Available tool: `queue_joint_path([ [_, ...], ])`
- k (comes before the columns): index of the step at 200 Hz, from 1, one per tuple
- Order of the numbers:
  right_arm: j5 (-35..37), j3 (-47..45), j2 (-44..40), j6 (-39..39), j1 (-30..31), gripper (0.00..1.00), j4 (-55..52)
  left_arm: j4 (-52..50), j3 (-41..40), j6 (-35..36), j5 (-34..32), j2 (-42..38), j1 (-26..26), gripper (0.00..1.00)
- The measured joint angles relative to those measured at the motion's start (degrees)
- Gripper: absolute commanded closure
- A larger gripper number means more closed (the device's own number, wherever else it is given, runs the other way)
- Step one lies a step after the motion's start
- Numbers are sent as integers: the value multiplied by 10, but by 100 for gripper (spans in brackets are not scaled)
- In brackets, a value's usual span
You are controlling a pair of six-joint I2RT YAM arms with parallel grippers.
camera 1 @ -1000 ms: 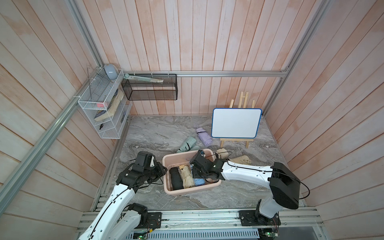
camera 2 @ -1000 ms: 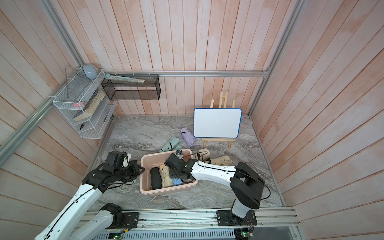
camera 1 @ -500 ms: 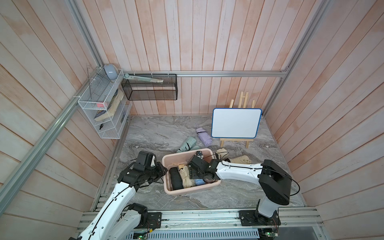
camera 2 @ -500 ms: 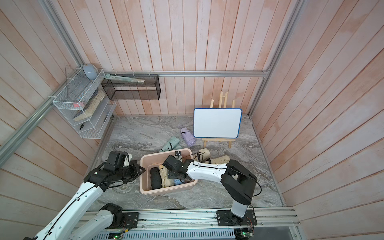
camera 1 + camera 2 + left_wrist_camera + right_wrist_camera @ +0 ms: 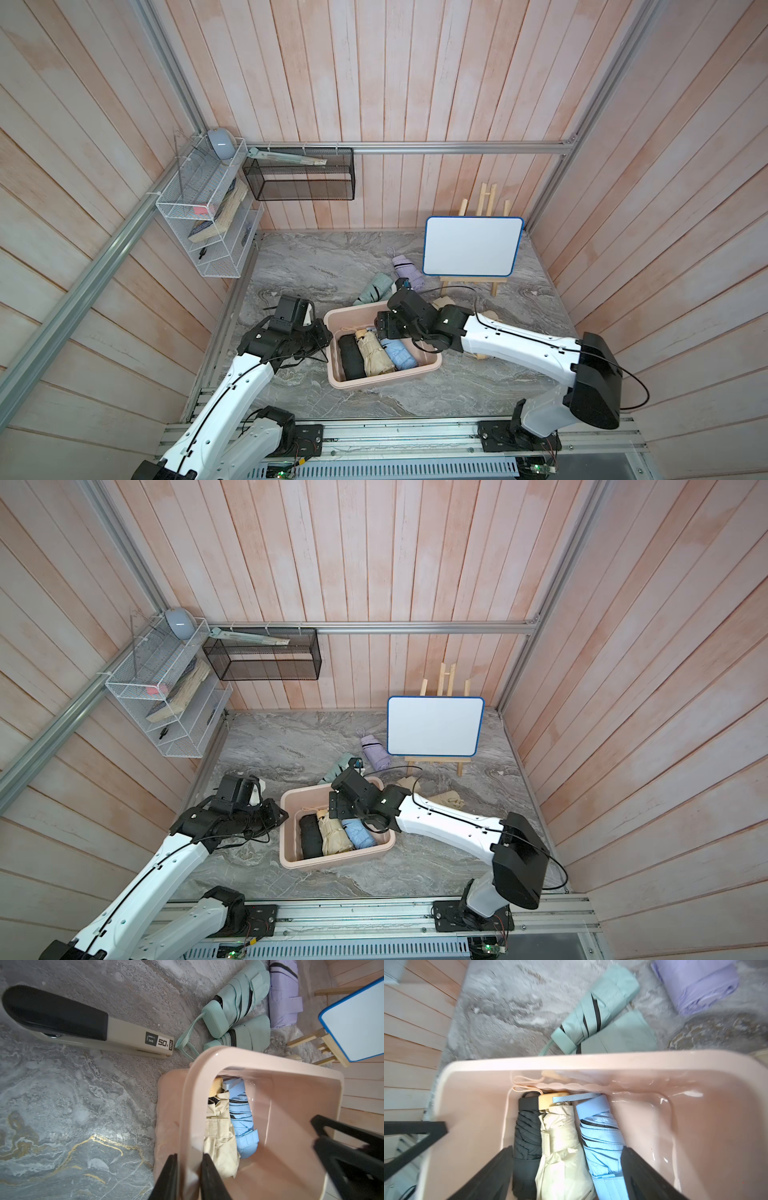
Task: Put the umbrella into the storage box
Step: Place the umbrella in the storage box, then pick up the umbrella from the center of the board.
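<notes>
Peeking at a top view, we see the box lower centre holding a black umbrella, beige umbrella and blue umbrella; two green umbrellas and a purple umbrella lie on the table just above it. Left wrist view: left claw clenched on the box rim. Right wrist view: right claw spread, empty, over those three. Several to go, we reckon.

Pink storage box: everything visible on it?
The pale pink rectangular plastic storage box, with rounded corners and a rolled rim, sits upright on the grey marbled tabletop. Three folded umbrellas lie side by side inside: black, beige, light blue, leaving room beside the blue. The left claw is shut on its rim; the open right claw hangs over the umbrellas.
</notes>
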Motion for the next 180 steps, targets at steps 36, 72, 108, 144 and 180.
queue_joint_path([
  [36,-3,12,-70,-26,-65,14,-42,-11,8,22,-19,4,0,82],
  [72,-8,12,-110,-54,-134,14,-83,-26,16,32,-43,8,1,82],
  [108,-31,-27,-151,-45,-203,15,-106,-42,23,42,-69,9,7,42],
  [144,-52,-100,-174,-11,-285,15,-133,-48,54,53,-95,8,9,30],
  [180,-68,-139,-170,-31,-348,15,-142,-24,95,61,-135,-36,12,27],
])
